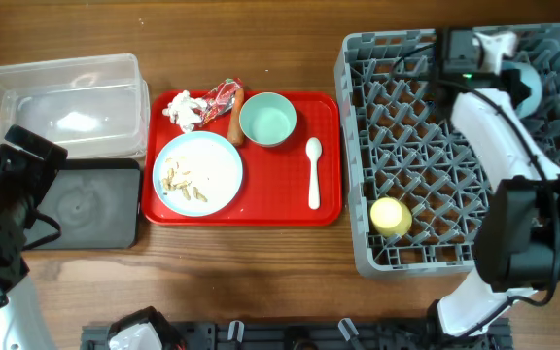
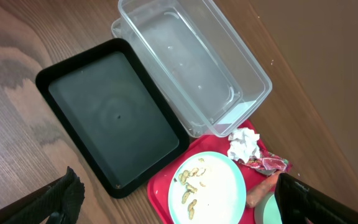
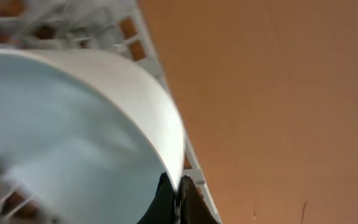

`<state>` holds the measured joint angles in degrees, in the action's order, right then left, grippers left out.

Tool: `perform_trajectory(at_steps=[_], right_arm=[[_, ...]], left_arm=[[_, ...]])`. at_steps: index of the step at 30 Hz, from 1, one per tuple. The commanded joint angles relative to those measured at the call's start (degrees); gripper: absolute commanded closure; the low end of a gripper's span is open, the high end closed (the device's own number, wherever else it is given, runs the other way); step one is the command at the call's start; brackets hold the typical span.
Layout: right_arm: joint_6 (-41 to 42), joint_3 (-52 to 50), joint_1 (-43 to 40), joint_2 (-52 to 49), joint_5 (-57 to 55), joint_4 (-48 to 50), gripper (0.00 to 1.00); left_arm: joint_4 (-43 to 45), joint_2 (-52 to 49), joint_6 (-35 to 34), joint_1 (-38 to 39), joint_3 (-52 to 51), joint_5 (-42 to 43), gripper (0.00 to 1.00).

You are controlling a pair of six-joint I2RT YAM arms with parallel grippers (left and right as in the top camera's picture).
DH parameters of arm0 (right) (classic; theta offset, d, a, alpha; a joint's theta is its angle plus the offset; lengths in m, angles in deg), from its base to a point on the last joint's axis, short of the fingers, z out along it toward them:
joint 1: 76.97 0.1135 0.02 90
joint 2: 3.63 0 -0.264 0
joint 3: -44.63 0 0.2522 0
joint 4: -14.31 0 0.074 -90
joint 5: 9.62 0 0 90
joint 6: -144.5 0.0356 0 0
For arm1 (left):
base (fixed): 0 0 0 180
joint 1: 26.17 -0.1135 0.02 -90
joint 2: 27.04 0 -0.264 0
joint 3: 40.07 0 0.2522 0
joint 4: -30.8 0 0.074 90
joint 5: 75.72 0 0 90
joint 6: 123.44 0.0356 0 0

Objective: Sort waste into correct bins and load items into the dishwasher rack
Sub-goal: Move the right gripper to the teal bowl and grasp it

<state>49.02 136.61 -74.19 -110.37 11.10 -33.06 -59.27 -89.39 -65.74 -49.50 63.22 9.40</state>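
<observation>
The right gripper [image 3: 178, 190] pinches a pale mint-blue bowl [image 3: 73, 124] by its rim at the far corner of the grey pegged plastic rack [image 1: 353, 156] — a grip suited to standing it edgewise; the left gripper [image 2: 182, 199] hangs spread wide.

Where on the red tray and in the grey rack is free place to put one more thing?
Free: red tray between plate and spoon; rack pegs between yellow cup and far rim. Crowded: tray's far edge, where tissue, wrapper, sausage and bowl lie close; the rack's far right corner, where the right end effector holds a second bowl.
</observation>
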Motion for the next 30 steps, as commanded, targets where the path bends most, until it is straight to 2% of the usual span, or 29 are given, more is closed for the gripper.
perform_trajectory(at_steps=[1, 2, 4, 5, 6, 8, 9, 10, 14, 16, 17, 21, 26, 28, 30], right_arm=[[0.09, 0.04, 4.96, -1.62, 0.07, -4.35, 0.96], [0.09, 0.04, 5.95, -1.60, 0.02, -5.64, 0.96], [0.74, 0.04, 8.46, -1.44, -0.26, -10.75, 0.85], [3.23, 0.13, 9.90, -1.20, -1.33, -12.66, 0.62], [4.22, 0.28, 11.37, -0.50, -1.42, -13.53, 0.50], [4.04, 0.98, 14.80, 1.60, -0.22, -13.44, 0.39], [3.91, 1.75, 17.16, 2.95, 2.38, -13.25, 0.31], [3.63, 2.93, 20.28, 4.50, 8.92, -13.22, 0.28], [2.71, 5.73, 27.28, 7.37, 41.51, -9.27, 0.28], [7.85, 5.73, 28.28, 7.08, 63.36, -2.89, 0.29], [12.66, 5.73, 28.15, 6.43, 68.06, -0.42, 0.29], [32.81, 5.68, 27.54, -0.59, 73.59, 5.49, 0.34], [41.86, 5.68, 27.45, -10.95, 72.83, 8.35, 0.35], [44.15, 5.68, 27.47, -13.62, 72.83, 8.26, 0.44], [44.59, 5.68, 27.47, -14.69, 72.74, 7.78, 0.62]], left_arm=[[0.15, -0.07, -0.55, -0.35, 0.15, -1.01, 0.00], [0.13, -0.07, -0.55, -0.35, 0.15, -1.01, 0.00], [0.13, -0.07, -0.55, -0.35, 0.15, -1.01, 0.00], [0.15, -0.07, -0.55, -0.35, 0.15, -1.01, 0.00], [0.15, -0.07, -0.57, -0.35, 0.15, -1.01, 0.00], [0.13, -0.07, -0.55, -0.35, 0.15, -1.01, 0.00], [0.15, -0.07, -0.55, -0.35, 0.15, -1.01, 0.00], [0.13, -0.07, -0.55, -0.35, 0.15, -1.01, 0.00], [0.15, -0.07, -0.57, -0.35, 0.15, -1.01, 0.00], [0.15, -0.07, -0.55, -0.35, 0.15, -1.01, 0.00], [0.15, -0.07, -0.57, -0.35, 0.15, -1.01, 0.00], [0.15, -0.07, -0.57, -0.35, 0.15, -1.01, 0.00], [0.15, -0.07, -0.55, -0.35, 0.15, -1.01, 0.00], [0.15, -0.07, -0.55, -0.35, 0.15, -1.01, 0.00], [0.15, -0.07, -0.55, -0.35, 0.15, -1.01, 0.00]])
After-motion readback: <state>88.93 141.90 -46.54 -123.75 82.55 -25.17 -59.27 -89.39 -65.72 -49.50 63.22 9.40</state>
